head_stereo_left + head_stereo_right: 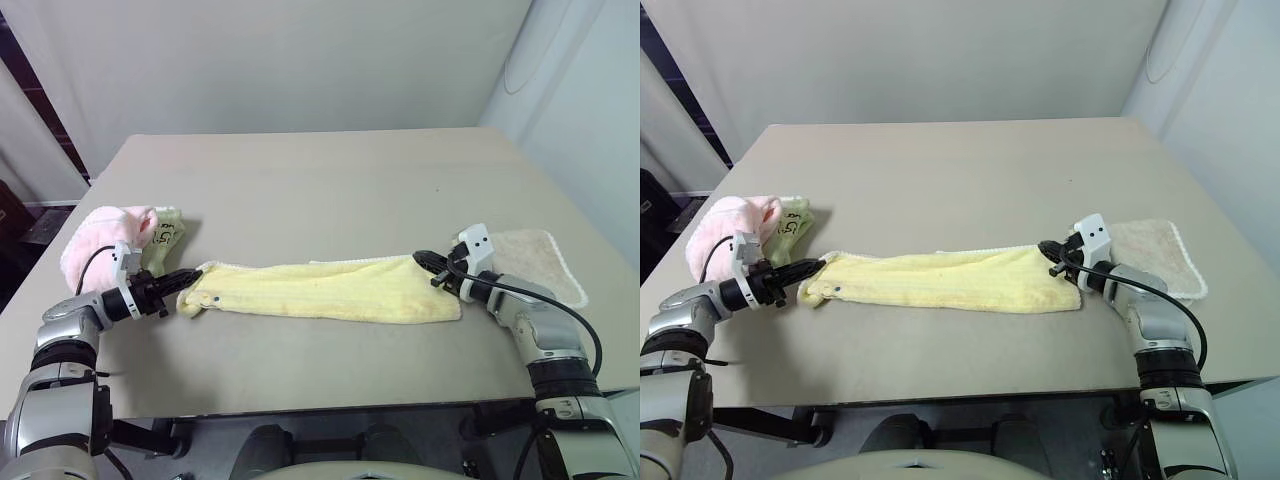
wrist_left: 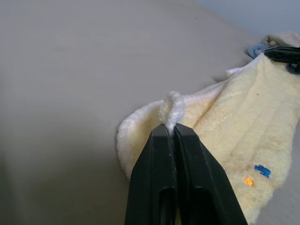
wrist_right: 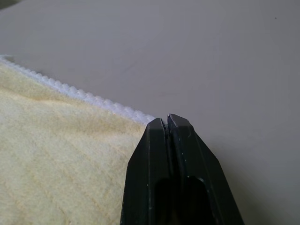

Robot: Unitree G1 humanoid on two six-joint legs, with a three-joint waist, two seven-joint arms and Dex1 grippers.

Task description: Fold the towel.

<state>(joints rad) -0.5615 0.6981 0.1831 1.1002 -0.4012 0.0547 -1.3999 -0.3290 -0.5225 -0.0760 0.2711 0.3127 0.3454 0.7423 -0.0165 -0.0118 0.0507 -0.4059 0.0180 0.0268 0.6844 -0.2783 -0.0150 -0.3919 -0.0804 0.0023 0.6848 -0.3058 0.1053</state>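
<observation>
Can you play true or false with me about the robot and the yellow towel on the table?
1. The towel lies stretched between the two grippers. True.
2. The left gripper is wide open. False: it is shut, pinching the towel's whitish hem.
3. A pink fluffy cloth sits beside the left gripper. True.
4. The beige towel lies on top of the yellow one. False: it lies flat on the table, behind the right gripper.
</observation>
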